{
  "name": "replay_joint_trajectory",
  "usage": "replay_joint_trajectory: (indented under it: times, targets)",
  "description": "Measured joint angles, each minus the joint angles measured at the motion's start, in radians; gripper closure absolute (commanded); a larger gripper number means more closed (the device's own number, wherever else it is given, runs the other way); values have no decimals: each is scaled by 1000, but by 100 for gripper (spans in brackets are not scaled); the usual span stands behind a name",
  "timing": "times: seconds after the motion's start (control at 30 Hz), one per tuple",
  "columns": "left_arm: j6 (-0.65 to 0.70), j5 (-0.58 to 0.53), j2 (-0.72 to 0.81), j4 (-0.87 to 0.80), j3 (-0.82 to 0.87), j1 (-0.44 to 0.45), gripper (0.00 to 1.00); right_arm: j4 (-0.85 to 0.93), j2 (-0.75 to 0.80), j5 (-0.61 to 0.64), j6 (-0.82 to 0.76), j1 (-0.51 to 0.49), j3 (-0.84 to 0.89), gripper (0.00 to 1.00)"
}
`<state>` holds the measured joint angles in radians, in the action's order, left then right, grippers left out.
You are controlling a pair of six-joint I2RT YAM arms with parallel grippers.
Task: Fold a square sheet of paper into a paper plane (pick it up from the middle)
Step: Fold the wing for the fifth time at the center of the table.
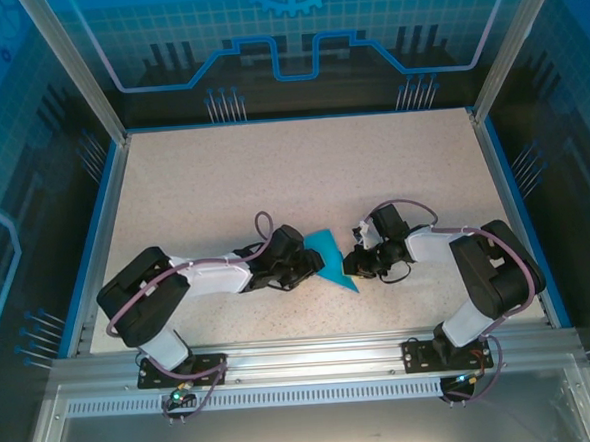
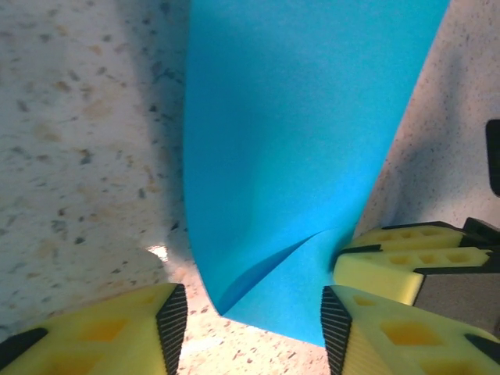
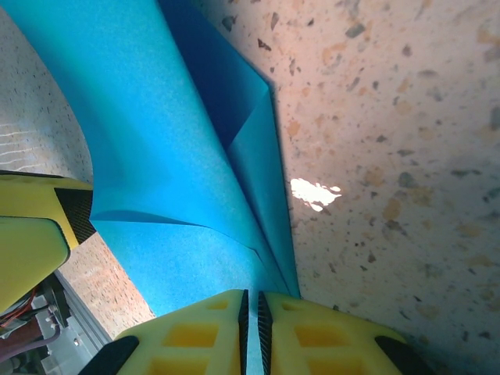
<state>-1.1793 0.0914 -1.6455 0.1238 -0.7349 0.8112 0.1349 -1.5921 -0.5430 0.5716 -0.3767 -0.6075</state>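
**A:** Where do we find the blue sheet (image 1: 329,249)?

**B:** We find it on the speckled surface (image 1: 223,185), toward the near edge and about midway between left and right. It lies between our two claws. It is partly folded, and one corner points toward the near right.

**A:** What about our right claw (image 3: 250,316)?

**B:** Its two yellow fingers (image 3: 328,340) are pressed together, with a thin edge of the sheet pinched between the pads. From there the paper rises and curves away. A folded flap with a sharp crease lies along the surface beside it.

**A:** And our left claw (image 2: 254,324)?

**B:** Its jaws stand apart, one on each side of the sheet's end. We see bare surface between one pad and the paper. The other pad sits right at the paper's edge, and we cannot tell whether it touches.

**A:** Are our claws close together?

**B:** Yes. In the left wrist view we see the right claw's fingers just beside the left claw.
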Motion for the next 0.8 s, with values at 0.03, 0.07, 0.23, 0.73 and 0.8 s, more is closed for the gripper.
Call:
replay_joint_trajectory:
  times: [0.03, 0.07, 0.23, 0.73, 0.8]
  targets:
    - [0, 4, -6, 6, -5, 0, 52, 0, 0, 0, 0, 0, 0, 84]
    - [-1, 7, -11, 14, -8, 0, 54, 0, 0, -1, 0, 1, 0, 84]
    - [-1, 21, -40, 43, -16, 0, 54, -4, -2, -9, 0, 5, 2, 83]
    - [37, 36, -90, 50, -98, 3, 100, -9, 11, -11, -1, 6, 8, 80]
    - [46, 36, -91, 30, -109, 3, 100, -6, 25, 0, -2, 6, 14, 78]
